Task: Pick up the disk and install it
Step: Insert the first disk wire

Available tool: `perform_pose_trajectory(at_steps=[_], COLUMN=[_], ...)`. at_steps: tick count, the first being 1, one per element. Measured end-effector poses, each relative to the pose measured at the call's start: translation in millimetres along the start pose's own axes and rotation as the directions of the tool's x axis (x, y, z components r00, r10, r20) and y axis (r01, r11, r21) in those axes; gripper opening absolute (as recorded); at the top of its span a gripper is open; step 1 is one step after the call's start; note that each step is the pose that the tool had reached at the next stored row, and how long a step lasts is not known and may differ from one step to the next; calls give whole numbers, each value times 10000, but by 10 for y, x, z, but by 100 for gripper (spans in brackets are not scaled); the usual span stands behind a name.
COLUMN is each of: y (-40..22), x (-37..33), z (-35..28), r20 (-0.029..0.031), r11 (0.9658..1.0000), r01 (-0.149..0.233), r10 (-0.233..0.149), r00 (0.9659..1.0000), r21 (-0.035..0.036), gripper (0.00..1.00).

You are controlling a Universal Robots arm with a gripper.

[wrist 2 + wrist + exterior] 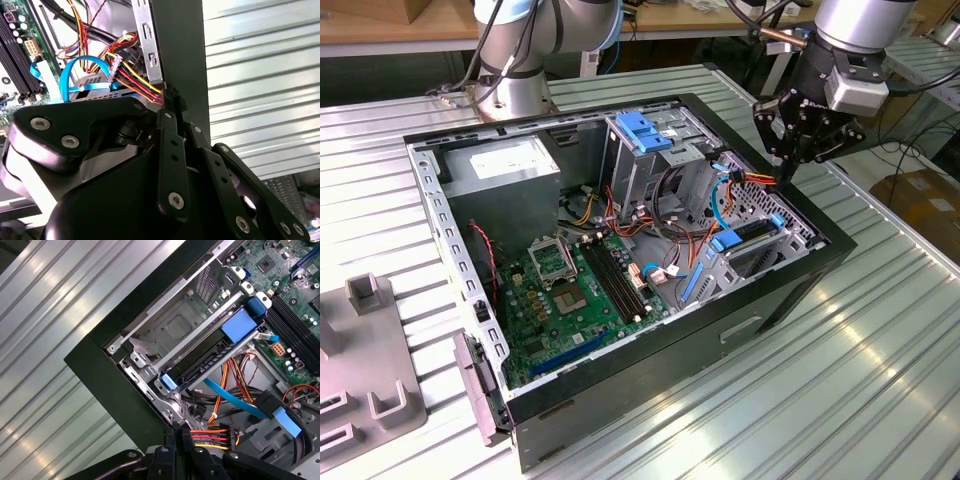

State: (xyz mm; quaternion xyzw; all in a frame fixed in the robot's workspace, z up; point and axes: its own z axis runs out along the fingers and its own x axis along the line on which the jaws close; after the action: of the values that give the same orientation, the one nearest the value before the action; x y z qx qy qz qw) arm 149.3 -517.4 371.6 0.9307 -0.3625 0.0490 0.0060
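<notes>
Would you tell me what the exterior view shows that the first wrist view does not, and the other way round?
The exterior view adds the grey power supply box, the blue handle atop the drive cage, and the grey fixture on the table. The first wrist view adds the stamped metal plate beside the disk and a corner screw. Both share the disk in its light-blue bracket, the motherboard, the black case rim and the gripper by that corner.

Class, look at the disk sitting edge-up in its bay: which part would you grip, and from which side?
Probably the disk's blue end tabs, from the case's open side: only that narrow edge is exposed; the metal cage covers its flat faces.
</notes>
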Motion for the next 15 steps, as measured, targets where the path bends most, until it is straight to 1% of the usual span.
perform_pose_trajectory(at_steps=[3, 4, 6, 8, 11, 15], y=[0, 0, 0, 0, 0, 1], x=[0, 0, 0, 0, 0, -1], z=[0, 1, 1, 2, 6, 11], r20=[-24, -35, -49, -65, -80, -100], r11=[9993, 9985, 9970, 9936, 9890, 9803], r01=[-361, -545, -764, -1118, -1472, -1962], r10=[361, 545, 764, 1117, 1471, 1960], r00=[9993, 9985, 9971, 9937, 9891, 9806], r21=[-50, -73, -101, -138, -172, -217], gripper=[16, 16, 16, 16, 16, 16])
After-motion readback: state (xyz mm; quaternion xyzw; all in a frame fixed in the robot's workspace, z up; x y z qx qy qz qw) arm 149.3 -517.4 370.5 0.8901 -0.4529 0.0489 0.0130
